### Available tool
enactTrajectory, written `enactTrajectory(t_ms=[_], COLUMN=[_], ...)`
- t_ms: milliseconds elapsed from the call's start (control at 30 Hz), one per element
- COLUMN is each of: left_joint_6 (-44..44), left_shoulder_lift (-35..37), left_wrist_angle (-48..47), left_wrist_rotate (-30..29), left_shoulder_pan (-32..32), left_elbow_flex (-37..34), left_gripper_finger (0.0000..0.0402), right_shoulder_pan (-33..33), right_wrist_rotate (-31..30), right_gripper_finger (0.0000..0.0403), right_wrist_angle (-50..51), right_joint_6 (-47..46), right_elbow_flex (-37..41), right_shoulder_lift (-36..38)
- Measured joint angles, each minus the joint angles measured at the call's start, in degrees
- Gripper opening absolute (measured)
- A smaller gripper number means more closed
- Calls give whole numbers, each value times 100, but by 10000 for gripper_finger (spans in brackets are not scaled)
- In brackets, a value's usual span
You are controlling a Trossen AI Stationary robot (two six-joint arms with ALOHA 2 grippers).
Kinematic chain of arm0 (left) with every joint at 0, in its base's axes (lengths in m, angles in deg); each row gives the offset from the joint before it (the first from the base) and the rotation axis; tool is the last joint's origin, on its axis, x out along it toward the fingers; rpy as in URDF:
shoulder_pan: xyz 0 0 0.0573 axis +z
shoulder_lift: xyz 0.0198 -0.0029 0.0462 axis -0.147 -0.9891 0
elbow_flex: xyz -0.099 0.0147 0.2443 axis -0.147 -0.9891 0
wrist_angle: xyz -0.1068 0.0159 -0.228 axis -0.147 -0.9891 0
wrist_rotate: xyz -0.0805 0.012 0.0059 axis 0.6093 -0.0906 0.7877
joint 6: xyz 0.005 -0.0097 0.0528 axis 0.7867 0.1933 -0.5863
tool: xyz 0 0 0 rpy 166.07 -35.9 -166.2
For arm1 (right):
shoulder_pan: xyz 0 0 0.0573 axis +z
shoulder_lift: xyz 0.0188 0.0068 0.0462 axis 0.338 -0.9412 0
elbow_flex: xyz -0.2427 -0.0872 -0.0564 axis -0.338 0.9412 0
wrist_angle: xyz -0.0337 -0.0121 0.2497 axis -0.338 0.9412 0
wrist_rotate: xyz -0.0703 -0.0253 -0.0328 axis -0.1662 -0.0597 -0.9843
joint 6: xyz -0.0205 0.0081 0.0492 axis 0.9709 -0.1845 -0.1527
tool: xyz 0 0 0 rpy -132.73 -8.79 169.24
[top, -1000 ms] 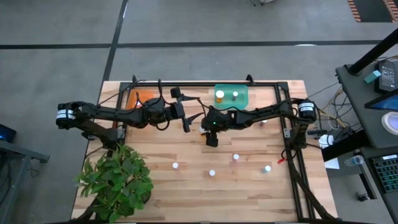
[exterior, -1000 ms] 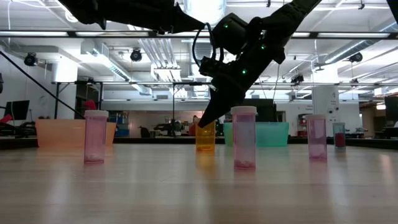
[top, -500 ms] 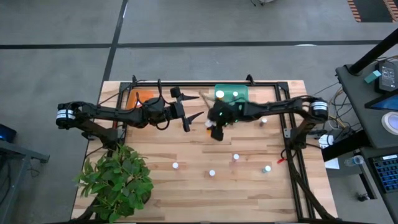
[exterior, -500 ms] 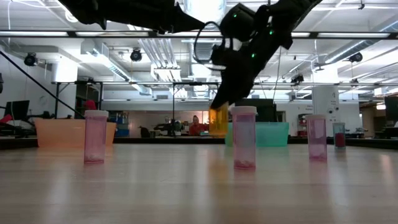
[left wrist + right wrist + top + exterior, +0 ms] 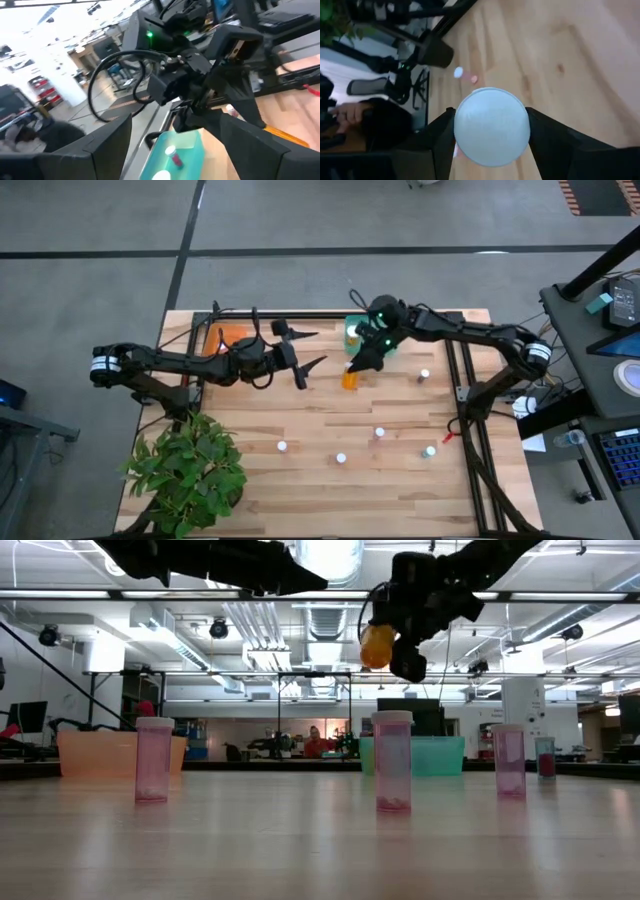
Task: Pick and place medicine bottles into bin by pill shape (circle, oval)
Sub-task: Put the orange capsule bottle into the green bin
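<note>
The right pincer pinches an orange medicine bottle by its sides, lifted clear of the bench. In the right wrist view the bottle's round white cap sits squarely between the two dark fingers, which press against it on either side. The low view shows the same orange bottle held high in the air, tilted, well above the bottles standing on the wood. From above, the held bottle hangs just beside the near edge of the teal bin, over bare wood and not over the bin itself. That bin already holds white-capped bottles.

The left pincer hovers above the bench to the left of the right one, its fingers spread wide with nothing between them; the left wrist view looks past these fingers at the right arm and the teal bin.

An orange bin sits at the back left of the bench, partly under the left arm. Five small white-capped bottles stand apart on the wood: one near the right rail, and four toward the front. In the low view the nearest of them have clear pink bodies. A leafy green plant stands at the front left corner.
</note>
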Motion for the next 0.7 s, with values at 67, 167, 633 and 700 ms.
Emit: enactTrajectory(t_ms=[67, 167, 633, 700], left_joint_6=[-69, -76, -416, -413], left_shoulder_lift=[0, 0, -2, -2], left_wrist_angle=[-6, -17, 95, 175], left_wrist_rotate=[-218, -383, -430, -430], left_shoulder_pan=[1, 5, 559, 666], left_elbow_flex=[-4, -4, 17, 11], left_gripper_finger=[281, 281, 281, 281], right_shoulder_pan=[-185, -473, -1407, -1442], right_wrist_rotate=[-34, -591, -4651, -4880], right_gripper_finger=[201, 201, 201, 201], right_wrist_angle=[4, 8, 503, 602], right_joint_6=[28, 84, 1454, 1497], right_elbow_flex=[0, 0, -186, -146], right_shoulder_lift=[-2, 0, 30, 48])
